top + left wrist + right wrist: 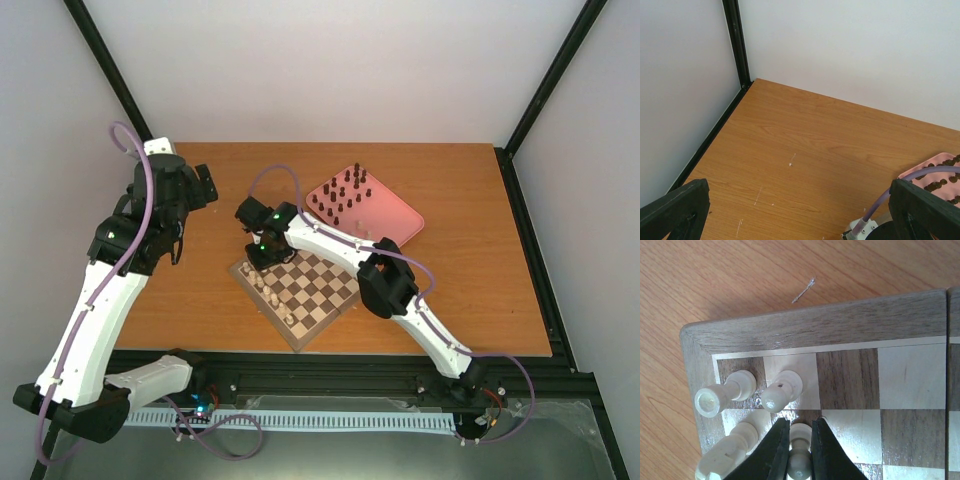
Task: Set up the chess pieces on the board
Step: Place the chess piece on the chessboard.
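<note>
R gripper [800, 425] pinches 1 cream pawn [799, 456] at board [815, 322] corner.

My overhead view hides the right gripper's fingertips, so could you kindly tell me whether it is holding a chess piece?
Observer: Yes. The right wrist view shows the right gripper closed on a cream piece that stands on the board.
Operator: Thank you. Whereabouts on the board, please?
Observer: Near a corner, one row in from two cream pieces standing on the edge row.
Operator: And is the left gripper carrying anything?
Observer: No. The left wrist view shows the left gripper open, with only the table showing between its fingers.
</note>
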Available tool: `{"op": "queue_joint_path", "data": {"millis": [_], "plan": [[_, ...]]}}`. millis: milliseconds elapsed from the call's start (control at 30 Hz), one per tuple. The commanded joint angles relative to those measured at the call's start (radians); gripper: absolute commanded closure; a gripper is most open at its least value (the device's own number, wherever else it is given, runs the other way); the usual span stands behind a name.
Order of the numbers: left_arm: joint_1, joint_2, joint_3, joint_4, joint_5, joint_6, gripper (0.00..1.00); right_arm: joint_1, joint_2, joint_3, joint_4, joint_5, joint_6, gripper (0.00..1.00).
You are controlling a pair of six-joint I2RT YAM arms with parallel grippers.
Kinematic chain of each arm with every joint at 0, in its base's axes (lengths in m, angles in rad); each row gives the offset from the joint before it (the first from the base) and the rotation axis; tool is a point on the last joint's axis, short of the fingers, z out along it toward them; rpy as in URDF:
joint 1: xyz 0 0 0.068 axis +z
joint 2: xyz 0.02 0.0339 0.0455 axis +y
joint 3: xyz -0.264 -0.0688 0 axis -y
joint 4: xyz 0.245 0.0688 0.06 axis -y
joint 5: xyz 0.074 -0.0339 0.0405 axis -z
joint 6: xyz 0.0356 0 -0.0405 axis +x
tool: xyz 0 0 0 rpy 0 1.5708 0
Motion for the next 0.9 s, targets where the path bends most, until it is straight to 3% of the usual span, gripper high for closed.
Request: {"op": "queue_joint_path", "data": {"millis": [0, 867], "plan": [[-0.007, -0.006, 0.008, -0.012, -0.017, 0.011, 0.00, 0.008, -0.003, 0.025, -0.010, -0.009, -0.005, 0.87], [-0.007, 0.031, 0.014, 0.010, -0.006, 0.011, 0.00, 0.011, -0.081, 0.020, -0.027, -0.023, -0.024, 0.83]]}}
